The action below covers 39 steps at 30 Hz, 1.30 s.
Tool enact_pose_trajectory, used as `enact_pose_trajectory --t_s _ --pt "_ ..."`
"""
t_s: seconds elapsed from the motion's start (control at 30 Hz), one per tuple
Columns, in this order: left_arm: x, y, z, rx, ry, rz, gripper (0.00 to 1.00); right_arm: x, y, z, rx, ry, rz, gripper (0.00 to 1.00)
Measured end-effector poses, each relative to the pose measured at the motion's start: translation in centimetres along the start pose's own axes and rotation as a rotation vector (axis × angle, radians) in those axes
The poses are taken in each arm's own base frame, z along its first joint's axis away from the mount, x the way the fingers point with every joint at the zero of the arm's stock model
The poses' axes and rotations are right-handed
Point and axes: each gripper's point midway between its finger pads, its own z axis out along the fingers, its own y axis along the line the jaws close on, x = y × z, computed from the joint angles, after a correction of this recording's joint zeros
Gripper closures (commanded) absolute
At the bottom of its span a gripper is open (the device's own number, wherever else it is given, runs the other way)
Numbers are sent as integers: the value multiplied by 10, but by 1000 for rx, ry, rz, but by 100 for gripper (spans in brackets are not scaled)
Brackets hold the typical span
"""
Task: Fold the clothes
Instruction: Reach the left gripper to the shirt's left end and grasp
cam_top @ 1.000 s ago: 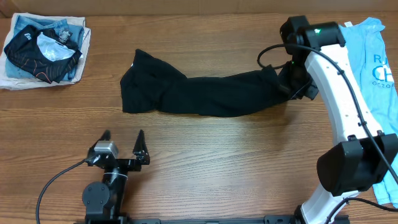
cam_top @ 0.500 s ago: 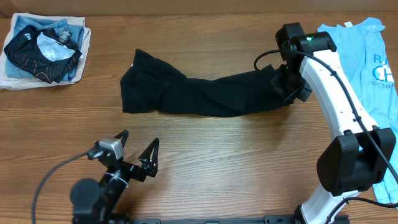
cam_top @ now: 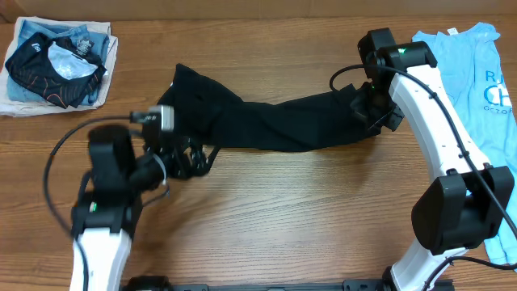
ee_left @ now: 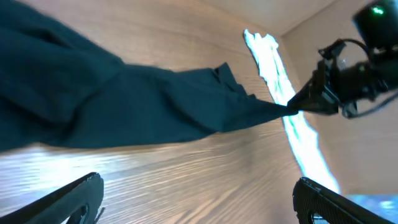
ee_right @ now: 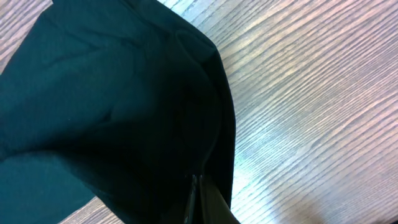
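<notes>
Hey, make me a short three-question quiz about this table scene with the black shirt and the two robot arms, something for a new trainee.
1. True or false: the right gripper is shut on one end of the plain black soft-fabric T-shirt.
2. The left gripper is: A) open, B) shut on the black T-shirt, C) shut on a cable.
3. Which garment lies at the far right edge of the wooden table?
Key: 1 true; 2 A; 3 the light blue printed T-shirt.
</notes>
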Motion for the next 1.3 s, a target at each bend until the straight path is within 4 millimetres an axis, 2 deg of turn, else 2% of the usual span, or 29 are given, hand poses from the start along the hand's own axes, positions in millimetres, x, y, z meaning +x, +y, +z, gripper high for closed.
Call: enact_pose_trajectory --t_s 0.2,0.3,0.37,0.57,0.8,1.03,1.2,1.3 --pt "16 40 42 -36 126 -282 3 -2 2 0 -7 -7 2 96" --pt "27 69 56 -134 157 -443 0 -2 2 0 -9 -10 2 96" --pt "27 84 62 -188 140 -534 0 -3 3 0 -12 -13 3 96" --pt "16 107 65 -295 40 -682 0 -5 5 0 -21 -21 5 96" --pt "-12 118 72 -299 -97 -754 3 -5 5 0 -22 -22 5 96" --pt "3 134 102 -298 -51 -834 4 -5 5 0 -22 -22 5 96" --pt "1 136 116 -260 -49 -839 5 -5 5 0 -22 -22 6 96" --pt "-3 134 117 -241 -56 -835 14 -6 6 0 -23 -23 5 96"
